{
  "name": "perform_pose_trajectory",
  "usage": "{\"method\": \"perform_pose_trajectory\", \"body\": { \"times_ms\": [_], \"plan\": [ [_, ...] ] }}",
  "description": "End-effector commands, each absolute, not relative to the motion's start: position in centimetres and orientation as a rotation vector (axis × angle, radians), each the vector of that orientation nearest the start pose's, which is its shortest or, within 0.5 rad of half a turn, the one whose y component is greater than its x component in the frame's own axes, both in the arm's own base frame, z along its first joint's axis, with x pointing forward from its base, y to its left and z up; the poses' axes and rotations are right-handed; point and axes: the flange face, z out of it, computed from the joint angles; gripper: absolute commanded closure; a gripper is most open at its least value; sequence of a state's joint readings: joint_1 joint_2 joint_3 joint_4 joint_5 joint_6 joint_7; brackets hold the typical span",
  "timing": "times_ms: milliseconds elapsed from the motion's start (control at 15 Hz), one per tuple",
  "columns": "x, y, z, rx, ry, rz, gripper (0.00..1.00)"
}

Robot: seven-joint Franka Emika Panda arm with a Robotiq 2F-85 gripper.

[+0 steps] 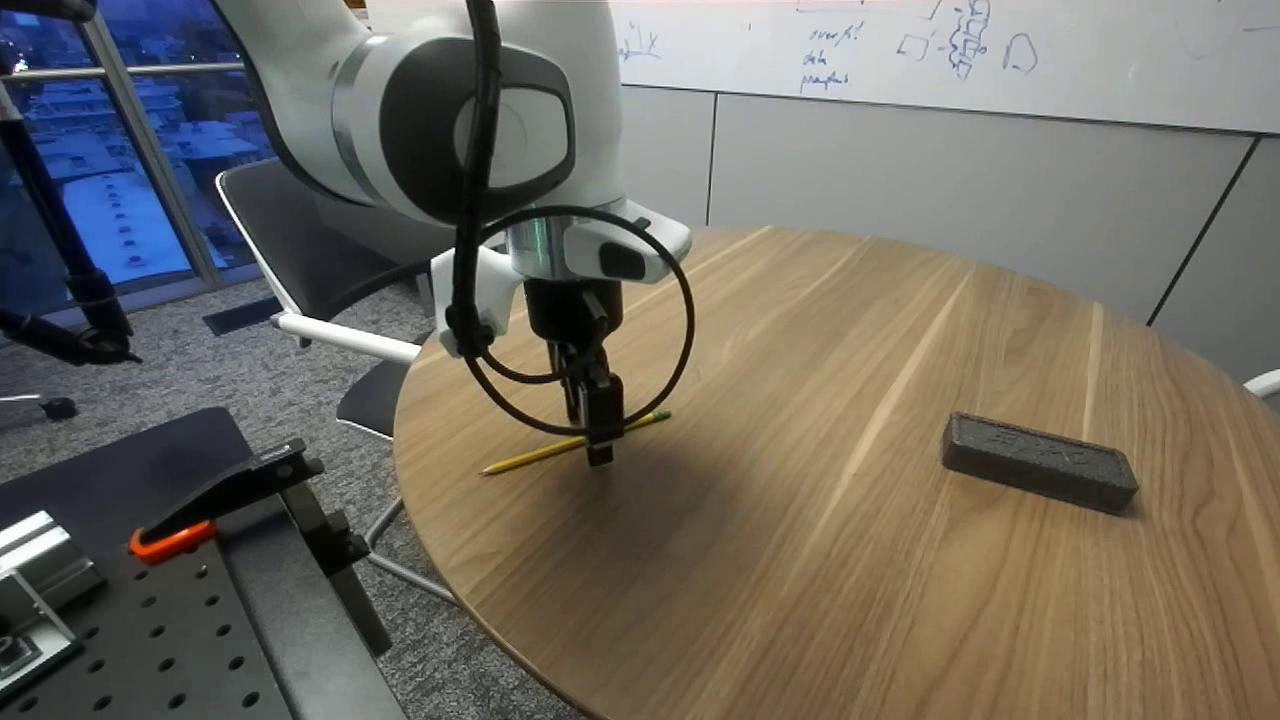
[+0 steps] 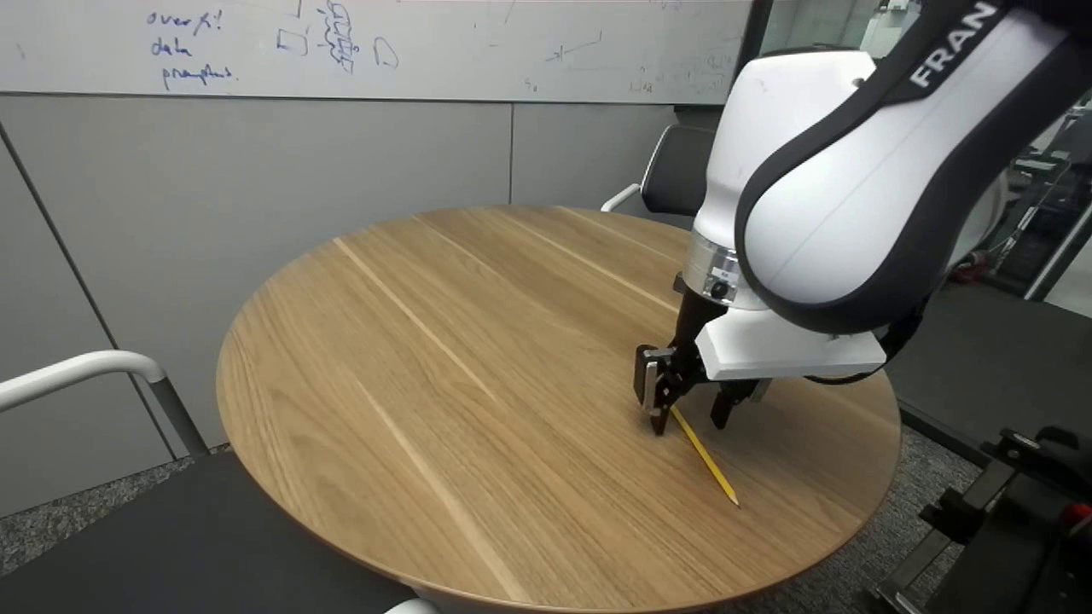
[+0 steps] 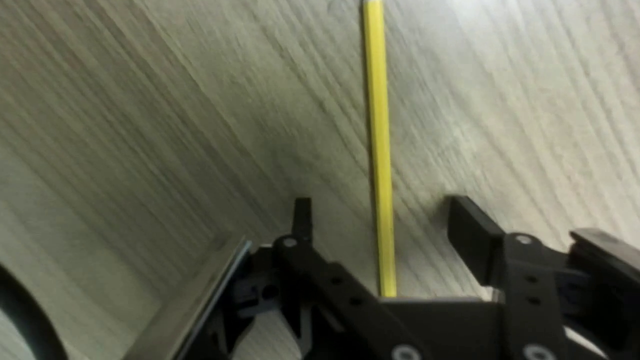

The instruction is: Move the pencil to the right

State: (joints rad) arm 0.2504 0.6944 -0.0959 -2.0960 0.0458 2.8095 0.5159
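The thin yellow pencil lies flat on the round wooden table in both exterior views point(image 1: 525, 459) point(image 2: 705, 456), near the table's edge. Its green eraser end shows in an exterior view. In the wrist view the pencil point(image 3: 381, 145) runs top to bottom between the two fingers; its lower end is hidden behind the gripper body. My gripper point(image 3: 380, 205) is open, with one finger on each side of the pencil and a gap on both sides. In both exterior views the gripper point(image 1: 588, 442) point(image 2: 689, 422) points down over the pencil, fingertips close to the tabletop.
A dark grey rectangular block point(image 1: 1040, 462) lies on the wooden table point(image 1: 800, 580), away from the gripper. A black cable loops beside the wrist. A dark bench with an orange-handled clamp point(image 1: 172, 541) stands beside the table. Chairs point(image 1: 300, 240) point(image 2: 681, 170) stand around its edge.
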Motion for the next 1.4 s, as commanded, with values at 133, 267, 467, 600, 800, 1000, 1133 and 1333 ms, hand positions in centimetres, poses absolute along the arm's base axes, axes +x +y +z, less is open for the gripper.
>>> {"method": "perform_pose_trajectory", "body": {
  "times_ms": [133, 267, 467, 600, 800, 1000, 1133, 1333],
  "plan": [
    [57.4, 9.0, 8.3, -3.134, 0.638, -0.082, 0.74],
    [57.5, 9.1, 8.4, -3.136, 0.644, -0.084, 0.89],
    [57.7, 9.1, 8.6, -3.133, 0.656, -0.08, 1.0],
    [57.7, 9.0, 8.8, -3.134, 0.665, -0.072, 0.98],
    [56.5, 9.2, 12.4, -3.111, 0.631, -0.086, 0.98],
    [55.1, 7.0, 17.7, -3.075, 0.625, -0.131, 0.98],
    [55.5, 3.5, 20.4, -3.061, 0.696, -0.138, 0.98],
    [57.4, -4.2, 23.0, -3.038, 0.867, -0.161, 0.98]
  ]
}}
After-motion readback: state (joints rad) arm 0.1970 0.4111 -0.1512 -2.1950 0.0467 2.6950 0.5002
